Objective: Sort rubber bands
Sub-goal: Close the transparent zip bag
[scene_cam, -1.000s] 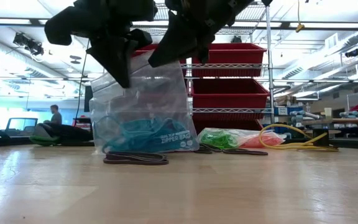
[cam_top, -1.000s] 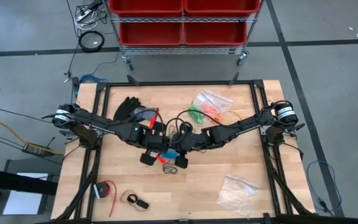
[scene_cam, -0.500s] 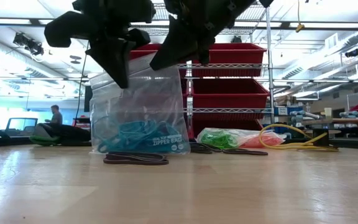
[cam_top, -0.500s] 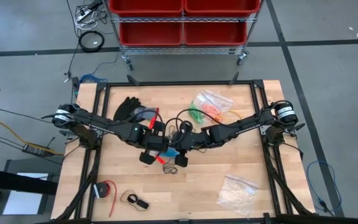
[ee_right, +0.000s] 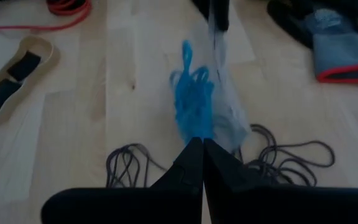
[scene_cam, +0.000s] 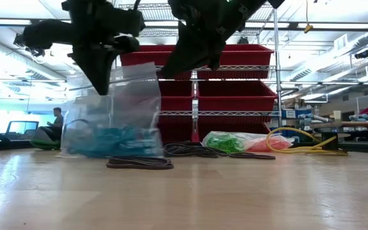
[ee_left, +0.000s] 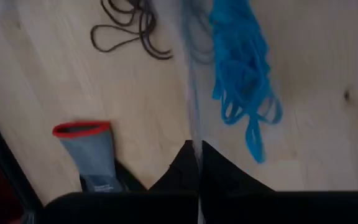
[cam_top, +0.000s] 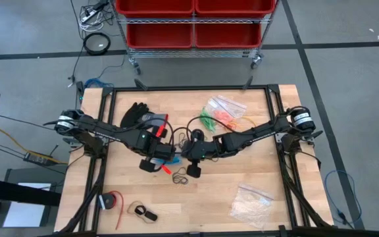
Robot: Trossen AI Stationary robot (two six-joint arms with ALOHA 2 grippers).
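High view: the left gripper (cam_top: 151,160) and right gripper (cam_top: 191,157) are seen close together at mid-table, over loose bands. A second bag (cam_top: 221,112) of green and orange bands lies farther back, right of centre; a glove (cam_top: 135,115) lies at the far left.

Low view: a clear bag (scene_cam: 110,115) of blue bands (scene_cam: 107,139) is held up by its top edge in the left gripper, its bottom about at the table. Black bands (scene_cam: 139,163) are seen loose just in front of it.

Left wrist view: the fingers (ee_left: 182,171) are shut together on the bag's thin edge, blue bands hanging below.

Right wrist view: the fingers (ee_right: 194,163) are pressed together; whether the bag is pinched cannot be told.

Judged from this, blue, green and orange are bagged; the black bands are left to sort.
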